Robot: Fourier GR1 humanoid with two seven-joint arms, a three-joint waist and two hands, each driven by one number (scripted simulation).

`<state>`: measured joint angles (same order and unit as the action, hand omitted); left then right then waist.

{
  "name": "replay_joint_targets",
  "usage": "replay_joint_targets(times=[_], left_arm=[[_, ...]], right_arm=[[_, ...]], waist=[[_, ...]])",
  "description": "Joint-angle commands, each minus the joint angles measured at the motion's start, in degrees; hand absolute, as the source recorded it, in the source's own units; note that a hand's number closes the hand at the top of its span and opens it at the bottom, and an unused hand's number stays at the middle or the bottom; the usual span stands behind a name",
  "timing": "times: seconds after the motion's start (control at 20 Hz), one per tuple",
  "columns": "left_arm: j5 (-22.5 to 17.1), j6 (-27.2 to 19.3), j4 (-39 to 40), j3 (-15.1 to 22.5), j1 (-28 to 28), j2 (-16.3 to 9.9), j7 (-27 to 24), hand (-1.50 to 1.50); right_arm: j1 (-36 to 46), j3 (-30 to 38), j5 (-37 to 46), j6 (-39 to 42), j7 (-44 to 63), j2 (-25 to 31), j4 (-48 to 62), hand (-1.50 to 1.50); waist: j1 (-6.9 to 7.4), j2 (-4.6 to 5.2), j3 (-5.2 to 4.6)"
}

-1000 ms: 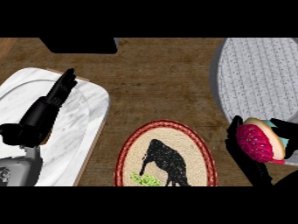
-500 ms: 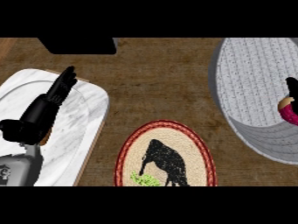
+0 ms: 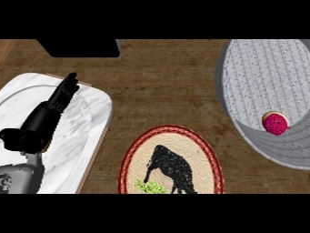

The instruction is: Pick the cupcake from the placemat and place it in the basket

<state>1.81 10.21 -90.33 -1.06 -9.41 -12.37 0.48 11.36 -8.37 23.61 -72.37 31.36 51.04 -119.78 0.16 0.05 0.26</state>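
The cupcake [image 3: 275,123], pink-frosted with a tan base, sits upright inside the grey woven basket [image 3: 251,77] at the right, near the basket's lower wall. Nothing touches it. The oval placemat [image 3: 201,157], red-rimmed with a black elephant figure, lies at the bottom centre with nothing on it. My left hand [image 3: 47,118] rests open with fingers straight and pointing up, over the white marble tray at the left. My right hand shows nowhere in the head view.
A white marble tray [image 3: 90,132] fills the left side under my left forearm. A black box [image 3: 80,48] sits at the top left on the brown wooden counter [image 3: 164,86].
My right hand carried the cupcake from beside the placemat up over the basket, let it go there, and withdrew out of view. The left hand has not moved.
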Motion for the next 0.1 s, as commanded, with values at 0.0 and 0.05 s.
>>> replay_joint_targets(times=[0.0, 0.05], left_arm=[[0.85, -0.77, 1.39, 0.51, -1.53, 1.02, -0.53, 0.0], [0.88, -0.61, -1.58, 0.93, 2.56, 0.87, -0.34, 0.0]], right_arm=[[-0.24, 3.8, -11.54, -3.02, -1.89, 0.79, -3.33, -1.5], [-3.85, 3.3, -12.48, -3.79, -3.82, -1.04, -5.23, -1.5]], waist=[[-0.73, 0.06, 0.11], [-0.55, -0.21, 0.19]])
